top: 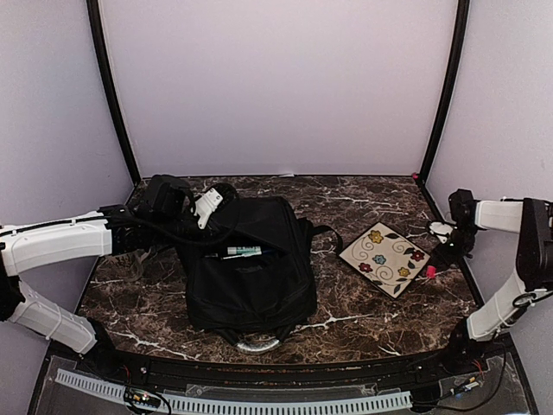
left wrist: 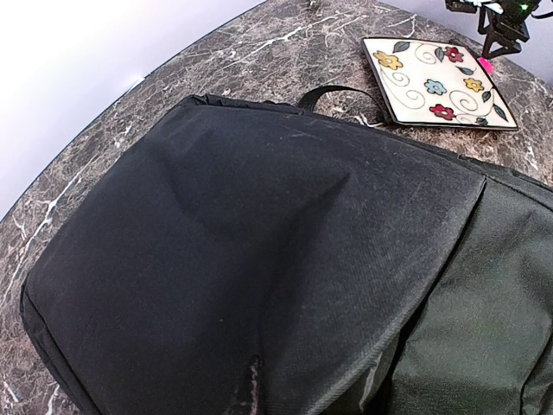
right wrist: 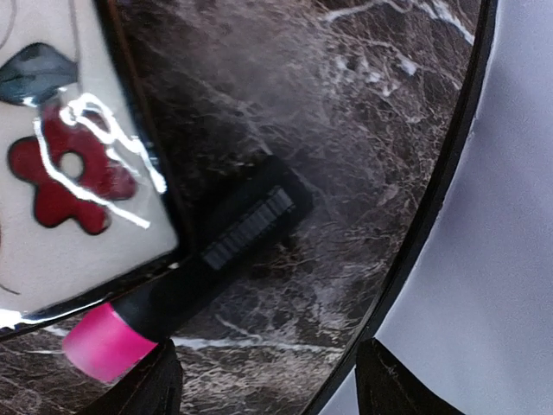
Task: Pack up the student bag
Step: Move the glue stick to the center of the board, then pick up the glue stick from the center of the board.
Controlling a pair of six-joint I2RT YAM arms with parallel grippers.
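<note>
The student bag [top: 251, 272], a large black soft backpack, lies in the middle of the table. Its top is open, and a green and white tube [top: 244, 252] shows inside. My left gripper [top: 207, 206] is at the bag's far left corner. In the left wrist view the bag's fabric [left wrist: 259, 225] fills most of the frame, hides the fingers and bunches into a pinched crease at the bottom. My right gripper [top: 445, 246] is open [right wrist: 272, 385] just above a black marker with a pink cap [right wrist: 173, 290]. The marker [top: 430, 271] lies at the table's right edge.
A cream square plate with a flower pattern [top: 386, 258] lies flat right of the bag, touching the marker; it also shows in the left wrist view [left wrist: 436, 82] and the right wrist view [right wrist: 52, 173]. The black frame rail [right wrist: 432, 199] runs close on the right.
</note>
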